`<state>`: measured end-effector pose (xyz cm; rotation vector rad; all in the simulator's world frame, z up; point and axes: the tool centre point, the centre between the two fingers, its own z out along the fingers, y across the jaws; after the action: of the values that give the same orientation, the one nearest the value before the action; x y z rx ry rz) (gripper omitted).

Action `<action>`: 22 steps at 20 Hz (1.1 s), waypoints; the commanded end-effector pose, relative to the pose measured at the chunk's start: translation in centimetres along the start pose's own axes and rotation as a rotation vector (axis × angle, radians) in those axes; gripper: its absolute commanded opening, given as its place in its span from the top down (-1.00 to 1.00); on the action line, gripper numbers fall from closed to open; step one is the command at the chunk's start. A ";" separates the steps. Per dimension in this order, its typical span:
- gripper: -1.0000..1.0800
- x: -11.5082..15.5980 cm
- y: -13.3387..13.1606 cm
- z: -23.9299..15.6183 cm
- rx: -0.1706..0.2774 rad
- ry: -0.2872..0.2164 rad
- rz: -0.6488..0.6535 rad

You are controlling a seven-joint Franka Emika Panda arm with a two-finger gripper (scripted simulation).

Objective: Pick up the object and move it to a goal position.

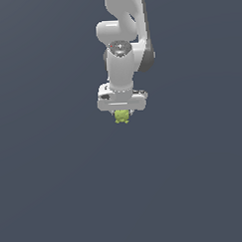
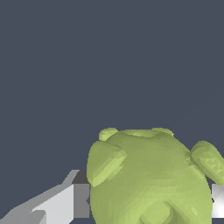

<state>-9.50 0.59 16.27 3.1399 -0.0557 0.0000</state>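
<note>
The object [image 1: 122,116] is a small yellow-green lumpy blob with little knobs. In the exterior view it sits right under the white gripper [image 1: 122,114], at the picture's upper middle. In the wrist view the object [image 2: 151,179] fills the space between the two fingers, with one grey finger pad [image 2: 81,201] against one side and the other finger [image 2: 217,201] at the opposite side. The gripper is shut on the object. The fingertips are mostly hidden by the hand and the blob.
The white arm [image 1: 122,48] comes down from the top of the exterior view. All around is a plain dark grey-blue ground [image 1: 56,185] with no other objects or edges in view.
</note>
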 end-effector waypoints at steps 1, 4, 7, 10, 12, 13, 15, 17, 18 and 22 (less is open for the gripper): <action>1.00 -0.7 -1.2 -2.5 -0.001 0.000 0.000; 1.00 -1.5 -2.7 -5.7 -0.002 0.000 0.000; 1.00 -2.2 -4.1 -8.7 -0.002 0.000 0.000; 1.00 -2.9 -5.5 -11.5 -0.002 0.000 0.000; 1.00 -3.3 -6.3 -13.2 -0.002 0.000 0.000; 1.00 -3.4 -6.7 -14.0 -0.002 0.000 0.000; 1.00 -3.7 -7.4 -15.5 -0.001 0.000 0.000; 1.00 -4.0 -8.0 -16.8 0.000 0.000 -0.001; 1.00 -4.1 -8.3 -17.3 0.000 0.000 -0.001; 1.00 -4.4 -9.2 -19.1 0.000 0.000 0.000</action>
<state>-13.44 9.64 34.71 3.1402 -0.0539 0.0018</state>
